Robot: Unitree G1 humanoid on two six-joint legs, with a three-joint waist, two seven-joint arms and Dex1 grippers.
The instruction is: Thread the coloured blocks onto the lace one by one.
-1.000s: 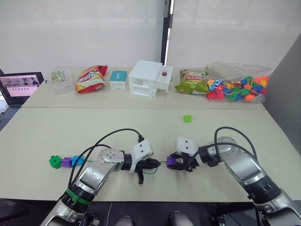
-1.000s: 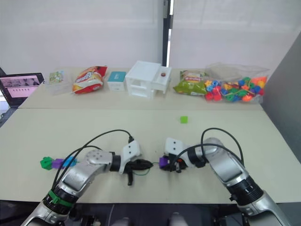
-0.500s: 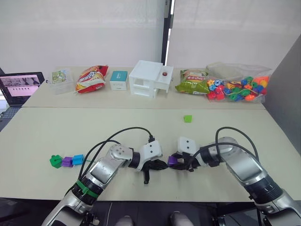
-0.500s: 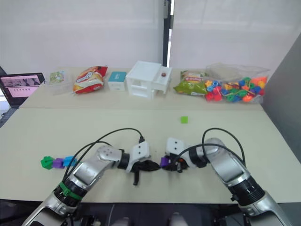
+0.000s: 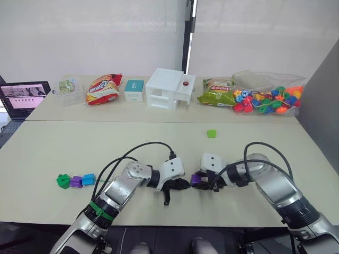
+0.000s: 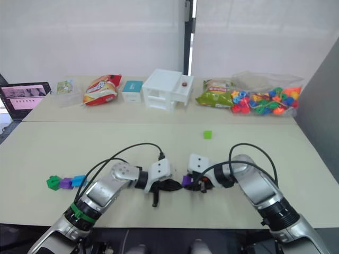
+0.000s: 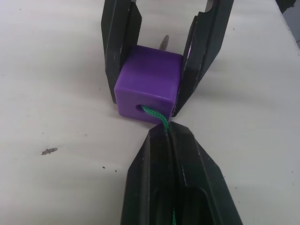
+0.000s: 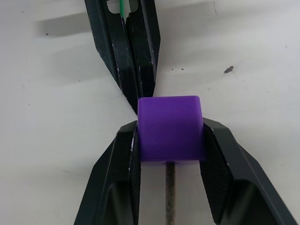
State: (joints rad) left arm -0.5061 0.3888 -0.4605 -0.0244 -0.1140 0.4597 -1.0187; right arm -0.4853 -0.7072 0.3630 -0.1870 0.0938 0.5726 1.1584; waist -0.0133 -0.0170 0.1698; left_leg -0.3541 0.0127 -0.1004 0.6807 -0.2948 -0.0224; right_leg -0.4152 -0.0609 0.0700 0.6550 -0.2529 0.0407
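My right gripper [image 5: 197, 181] is shut on a purple block [image 8: 171, 126] low over the table's near middle. My left gripper [image 7: 169, 132] is shut on the green lace [image 7: 155, 114], its tips almost against the block. The lace goes into the block's hole, and its dark stiff tip [image 8: 170, 187] sticks out on the far side. At the left, a dark green block [image 5: 63, 181], a purple block [image 5: 76, 181] and a blue block [image 5: 88, 179] lie in a row on the lace. A light green block [image 5: 212, 133] lies loose further back.
Along the back stand a laptop [image 5: 24, 96], snack bags [image 5: 103, 88], a small teal box [image 5: 133, 89], a white box [image 5: 169, 88] and a clear bag of coloured beads [image 5: 267, 99]. Black cables loop over both forearms.
My left gripper has moved right to the purple block, closing the gap, with the lace now through the hole. The right gripper and the row of blocks stay in place.
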